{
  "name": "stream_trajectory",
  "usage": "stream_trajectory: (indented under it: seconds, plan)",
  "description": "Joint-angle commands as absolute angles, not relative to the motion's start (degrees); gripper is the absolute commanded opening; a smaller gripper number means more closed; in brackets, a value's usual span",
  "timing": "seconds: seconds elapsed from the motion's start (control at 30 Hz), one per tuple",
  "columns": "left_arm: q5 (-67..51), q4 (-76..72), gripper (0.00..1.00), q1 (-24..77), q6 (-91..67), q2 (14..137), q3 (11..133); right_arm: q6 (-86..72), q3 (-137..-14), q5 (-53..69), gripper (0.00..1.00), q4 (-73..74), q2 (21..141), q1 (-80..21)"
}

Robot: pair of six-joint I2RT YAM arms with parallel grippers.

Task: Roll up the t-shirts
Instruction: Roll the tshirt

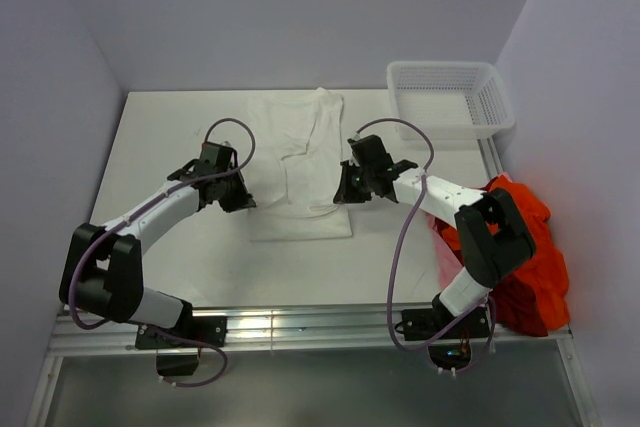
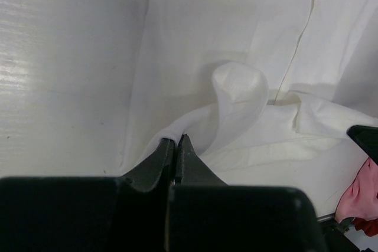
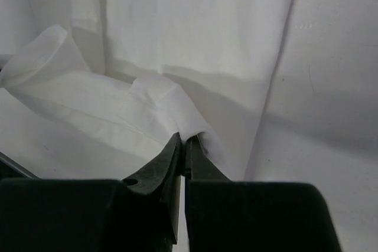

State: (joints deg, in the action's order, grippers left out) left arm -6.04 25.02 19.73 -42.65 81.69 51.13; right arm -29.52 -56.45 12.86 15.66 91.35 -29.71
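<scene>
A white t-shirt (image 1: 298,152) lies flat in the middle of the table, folded into a long strip running away from the arms. My left gripper (image 1: 244,199) sits at the strip's left edge, shut on a raised fold of the white cloth (image 2: 236,95), as the left wrist view (image 2: 176,140) shows. Opposite it, my right gripper (image 1: 343,192) is at the right edge, its jaws pinched on a lifted lip of the same shirt (image 3: 184,140). A heap of orange-red t-shirts (image 1: 530,257) hangs over the table's right edge beside the right arm.
A white mesh basket (image 1: 490,112) stands at the back right corner. Walls close in the table on the left, back and right. A metal rail (image 1: 300,327) runs along the near edge by the arm bases.
</scene>
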Motion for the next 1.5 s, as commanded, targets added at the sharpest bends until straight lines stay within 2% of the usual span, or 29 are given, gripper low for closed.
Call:
stream_trajectory:
  seconds: [0.0, 0.1, 0.23, 0.27, 0.33, 0.37, 0.47, 0.6, 0.7, 0.93, 1.2, 1.47]
  plan:
    - [-7.82, 21.53, 0.01, 18.90, -41.22, 82.53, 53.44, -29.27, -59.33, 14.06, 0.05, 12.66, 92.37, -28.48]
    - [-9.04, 20.74, 0.03, 18.37, -40.96, 84.19, 53.70, -30.23, -59.06, 15.29, 0.10, 10.82, 93.07, -27.42]
    - [-13.88, 17.94, 0.13, 16.71, -40.96, 86.74, 53.88, -31.72, -59.15, 17.75, 0.21, 8.54, 94.39, -25.84]
    - [-14.32, 17.23, 0.28, 16.44, -41.13, 87.44, 54.49, -32.69, -59.24, 18.36, 0.27, 8.00, 94.66, -24.97]
    - [-17.22, 16.35, 0.40, 15.04, -41.13, 89.55, 55.19, -33.92, -59.50, 20.91, 0.43, 5.82, 95.53, -24.00]
    - [-18.71, 14.78, 0.47, 14.51, -41.57, 90.34, 55.89, -35.49, -59.85, 21.79, 0.44, 5.10, 95.97, -22.86]
    - [-25.91, 12.66, 0.55, 11.52, -43.14, 94.12, 57.91, -39.27, -60.47, 25.48, 0.52, 1.76, 97.64, -20.93]
    - [-36.89, 6.18, 0.58, 6.78, -47.36, 99.83, 58.45, -44.20, -59.85, 30.14, 0.54, -5.08, 99.75, -18.55]
    - [-39.64, 4.66, 0.62, 3.96, -49.04, 100.98, 57.57, -44.65, -59.77, 30.77, 0.54, -5.36, 99.85, -17.49]
    - [-31.21, 10.98, 0.67, 1.93, -44.65, 93.44, 54.33, -38.06, -56.69, 28.57, 0.53, -2.73, 94.84, -17.58]
    - [-23.56, 10.90, 0.66, 2.20, -43.33, 79.73, 45.00, -32.26, -52.73, 17.34, 0.53, 2.80, 89.82, -18.63]
    - [-17.49, 12.39, 0.64, 5.80, -42.10, 83.22, 46.93, -30.67, -54.66, 11.51, 0.52, 3.78, 93.51, -22.32]
